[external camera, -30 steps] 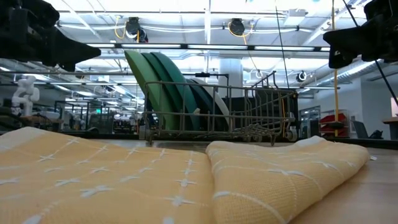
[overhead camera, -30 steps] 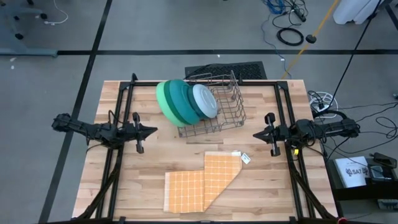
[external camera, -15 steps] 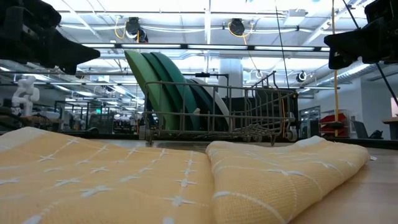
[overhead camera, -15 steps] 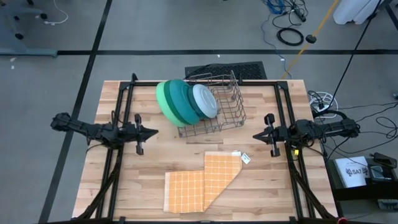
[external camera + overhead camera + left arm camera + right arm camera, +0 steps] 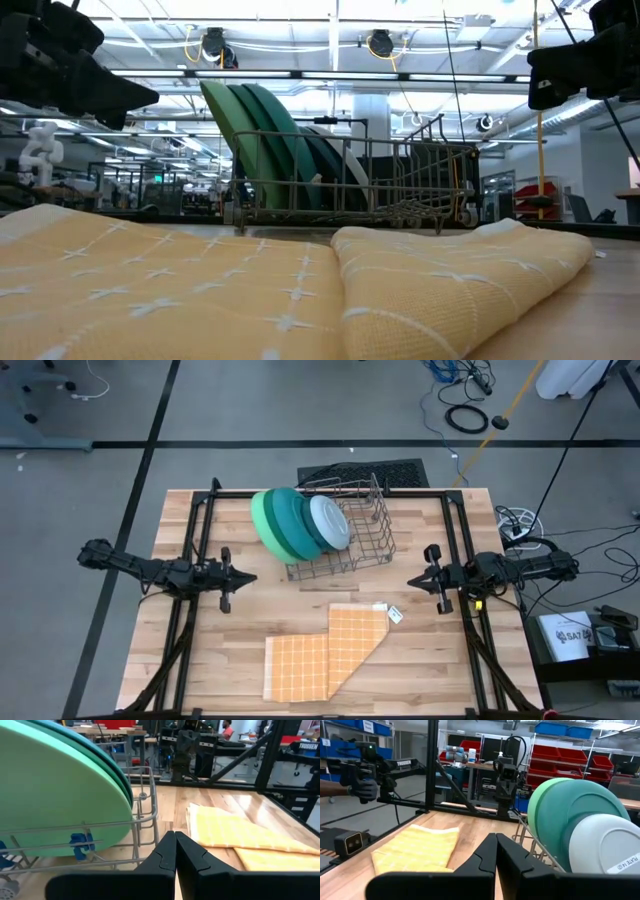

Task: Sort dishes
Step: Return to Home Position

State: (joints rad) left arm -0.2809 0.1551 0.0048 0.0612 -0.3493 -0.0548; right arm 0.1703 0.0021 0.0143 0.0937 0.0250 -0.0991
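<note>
Several round plates [image 5: 300, 522] stand on edge in the grey wire rack [image 5: 350, 540] at the table's far middle: light green outermost on the left, then greens and teals, a pale blue one [image 5: 330, 520] facing right. They also show in the low view [image 5: 270, 140]. My left gripper [image 5: 250, 577] is shut and empty, left of the rack. My right gripper [image 5: 410, 579] is shut and empty, right of the rack. The light green plate [image 5: 50, 795] fills the left wrist view; the pale plate [image 5: 605, 845] shows in the right wrist view.
An orange checked cloth [image 5: 325, 652] lies folded on the table's near middle, with a small white tag [image 5: 395, 616] at its far right corner. Black frame rails [image 5: 200, 520] run along the table's left and right sides.
My left gripper has moved a little toward the table's near edge. The plates, rack and cloth have stayed where they were.
</note>
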